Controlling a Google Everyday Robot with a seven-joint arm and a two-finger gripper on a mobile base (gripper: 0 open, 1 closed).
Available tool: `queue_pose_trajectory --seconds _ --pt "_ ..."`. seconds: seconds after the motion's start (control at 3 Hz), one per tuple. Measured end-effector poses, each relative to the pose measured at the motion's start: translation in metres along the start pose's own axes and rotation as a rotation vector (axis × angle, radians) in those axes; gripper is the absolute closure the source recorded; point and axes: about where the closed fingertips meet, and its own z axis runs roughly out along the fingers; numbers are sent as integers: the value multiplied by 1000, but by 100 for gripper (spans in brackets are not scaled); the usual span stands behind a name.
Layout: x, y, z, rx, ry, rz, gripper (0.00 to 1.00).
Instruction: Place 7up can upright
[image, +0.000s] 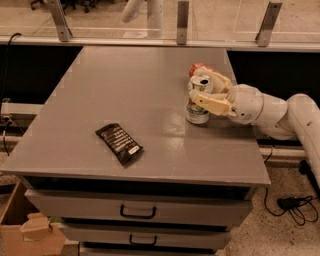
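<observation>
"Gripping what, for the caption line?"

"The 7up can (197, 115). The robot's gripper (199, 87) comes in from the right edge of the frame on a white arm (280, 112), and its two cream fingers (212, 105) pinch the can, one across the front of the body and one behind the top."

"Where does the can sit?"

"Right of centre, upright, with its base on the grey table (125, 85) and its shiny top with the pull tab facing up. It stands towards the table's right edge."

"Any brand we can read?"

"No lettering comes out legibly. The lower body shows a green band on silver-white, and that is all. Just behind it, towards the upper right, a red-orange can (196, 68) peeks past the gripper; its label cannot be read either."

"Anything else on the table?"

"A dark snack bar (119, 144), lying flat and angled, lower left of centre and well apart from the can. Its wrapper carries pale print and a small white patch at one end, but no word can be made out."

"And around the table?"

"Two drawers (137, 212) with dark handles under the tabletop, a cardboard box (30, 230) in the lower left corner, and black cables (295, 205) on the speckled floor at lower right."
</observation>
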Motion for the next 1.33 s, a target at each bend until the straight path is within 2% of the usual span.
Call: queue_pose_trajectory --seconds 1.0,1.33 --pt "-2 1 -5 -6 0 0 12" --pt "-15 -9 -14 4 63 -31 0"
